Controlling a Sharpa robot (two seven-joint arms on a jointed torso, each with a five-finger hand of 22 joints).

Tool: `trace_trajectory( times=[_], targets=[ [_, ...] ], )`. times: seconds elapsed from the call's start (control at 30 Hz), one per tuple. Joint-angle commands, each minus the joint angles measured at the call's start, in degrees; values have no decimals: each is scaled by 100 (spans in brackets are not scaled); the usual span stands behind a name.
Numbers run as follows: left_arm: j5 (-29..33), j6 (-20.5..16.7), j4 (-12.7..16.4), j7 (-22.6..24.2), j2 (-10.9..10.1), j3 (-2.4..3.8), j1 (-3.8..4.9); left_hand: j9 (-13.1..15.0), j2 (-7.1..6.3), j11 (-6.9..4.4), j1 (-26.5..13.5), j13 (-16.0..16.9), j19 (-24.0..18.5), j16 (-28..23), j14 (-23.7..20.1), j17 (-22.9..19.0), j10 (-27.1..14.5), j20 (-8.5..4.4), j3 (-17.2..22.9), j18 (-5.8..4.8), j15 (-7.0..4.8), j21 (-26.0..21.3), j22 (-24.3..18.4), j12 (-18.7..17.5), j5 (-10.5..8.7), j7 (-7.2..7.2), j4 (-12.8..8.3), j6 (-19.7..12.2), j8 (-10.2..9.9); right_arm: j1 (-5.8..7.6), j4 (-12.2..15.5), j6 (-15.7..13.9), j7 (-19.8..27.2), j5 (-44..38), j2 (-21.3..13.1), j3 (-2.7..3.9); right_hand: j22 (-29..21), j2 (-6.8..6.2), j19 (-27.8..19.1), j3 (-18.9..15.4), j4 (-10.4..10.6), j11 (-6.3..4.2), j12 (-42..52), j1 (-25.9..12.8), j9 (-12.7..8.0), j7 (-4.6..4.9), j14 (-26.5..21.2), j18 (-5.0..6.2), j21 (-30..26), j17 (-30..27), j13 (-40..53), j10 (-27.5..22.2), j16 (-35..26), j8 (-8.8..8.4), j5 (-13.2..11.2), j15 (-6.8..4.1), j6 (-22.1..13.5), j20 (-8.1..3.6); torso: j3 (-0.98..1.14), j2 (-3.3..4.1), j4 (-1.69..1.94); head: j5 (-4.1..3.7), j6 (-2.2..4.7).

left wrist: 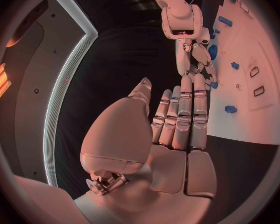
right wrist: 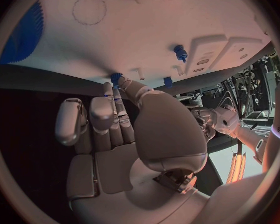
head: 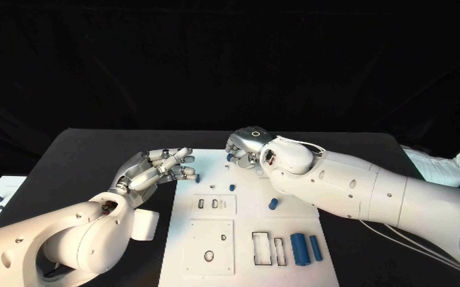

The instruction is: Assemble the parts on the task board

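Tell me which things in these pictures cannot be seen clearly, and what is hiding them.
- Right hand, head view: its fingertips at the far end of the board are hidden by its own knuckles, so whether it holds a part cannot be told.
- Blue part, right wrist view: mostly hidden behind the fingers.
- Left hand, head view: whether its fingers touch the part near them is too small to tell.

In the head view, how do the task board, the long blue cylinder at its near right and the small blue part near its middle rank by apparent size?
1. task board
2. long blue cylinder
3. small blue part, clearly the smallest
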Motion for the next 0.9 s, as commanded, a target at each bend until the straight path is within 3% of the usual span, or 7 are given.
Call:
trace_trajectory(
  times=[0.03,0.27,0.5,0.7,0.77,0.87,0.9],
  targets=[
    [13,133,20,11,4,5,10,-7,51,33,24,-7,0,-39,-12,9,-7,8,-8,43,46,10,2,-22,-19,33,-11,-13,-30,2,-8,61,-118,-93,2,-1,-348,-148,-255,-111,57,97,4,4,-82,-15,-75,154,-200,-374,6,-450,-256,-13,-99,96,-394,66,1,3,-5,6,4],
    [19,144,14,-1,-10,4,11,-6,54,35,24,-6,-8,-51,-20,15,-8,10,-11,43,48,6,0,-30,-19,34,-16,-14,-36,3,209,-112,-94,-15,-185,-1,-481,-154,-320,-281,117,117,58,114,-67,13,-62,180,-292,-496,21,-523,-328,15,-75,100,-528,99,8,6,-13,1,20],
    [30,160,17,-12,-48,4,12,-7,53,37,22,-7,-12,-58,-22,19,-12,12,-16,43,50,4,0,-36,-20,35,-19,-17,-42,17,939,-211,-200,601,-944,68,301,-112,259,-179,259,-80,447,114,-8,20,167,22,118,313,133,536,279,118,190,-55,-111,11,7,2,-53,-10,52],
    [35,179,16,-21,-68,4,14,-7,53,37,22,-7,-13,-59,-22,20,-12,12,-16,43,50,3,-1,-37,-20,34,-19,-17,-43,80,1385,6,-521,1418,-1620,114,991,-493,739,-649,495,-315,1159,-216,-49,-94,325,-121,479,1231,673,1743,922,36,448,-246,-222,-175,7,-7,-112,-6,69],
    [37,189,8,-26,-65,4,15,-6,54,36,23,-6,-14,-61,-22,21,-12,12,-17,43,50,3,-1,-38,-20,33,-21,-17,-44,90,1439,150,-633,1559,-1789,121,1339,-529,969,-1100,598,-341,1836,-184,-59,-147,395,-196,650,1921,1403,1895,1364,31,561,-287,-347,-234,13,-11,-126,-3,76],
    [40,202,0,-30,-60,3,15,-6,54,36,23,-6,-14,-61,-22,21,-12,12,-17,43,50,3,-1,-38,-20,33,-21,-17,-44,94,1437,284,-738,1607,-1904,125,1566,-349,1093,-1864,875,-308,4112,185,-41,-106,394,-251,759,2469,4038,1530,1718,69,612,-311,-429,-162,18,-4,-128,-9,79],
    [40,207,-2,-31,-58,3,15,-6,54,36,23,-6,-14,-61,-22,21,-12,12,-17,43,50,3,-1,-38,-20,33,-21,-17,-44,93,1428,319,-765,1602,-1926,126,1612,-306,1121,-1951,960,-302,4542,176,-42,-92,405,-252,778,2588,4500,1573,1779,67,600,-250,-446,-189,20,-2,-125,-16,74]
  ],
)
